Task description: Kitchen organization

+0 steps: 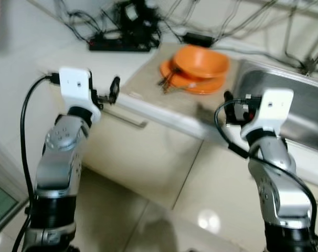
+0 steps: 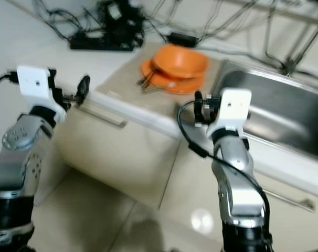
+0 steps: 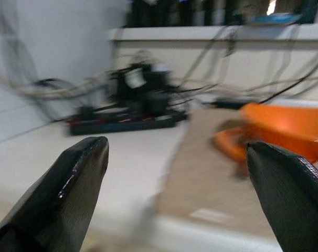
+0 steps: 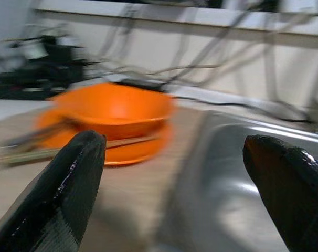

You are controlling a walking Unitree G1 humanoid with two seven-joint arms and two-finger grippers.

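Far left, on the white surface (image 1: 104,63): a black power strip (image 1: 119,45) with a tangle of cables, pushed back toward the wall, probably to keep plugs away from the wet end.

Nearer, at the left front edge: the left hand (image 1: 107,93), raised well above the surface, fingers spread wide with nothing between them. From its wrist view, aimed past the beige mat's left edge toward the power strip, the orange dishes off to the right, so apparently not yet lined up for a grasp.

Centre, far side of the mat: an orange bowl (image 1: 201,60) stacked on an orange plate (image 1: 193,81), with what look like chopsticks (image 4: 54,149) lying across the plate's rim, ends sticking out to the left. Blurred, so count and material hard to tell. Likely parked beside the basin for washing or putting away.

Right of centre, near edge: the right hand (image 2: 200,109), also gaping and empty, hovering in front of the surface, pointing between the dishes and the sink (image 1: 300,100).

Right: the steel sink, sunk into the surface just beside the dishes. Below, pale cabinet fronts with a bar handle (image 1: 128,119). Dishes untouched; task judged barely begun.
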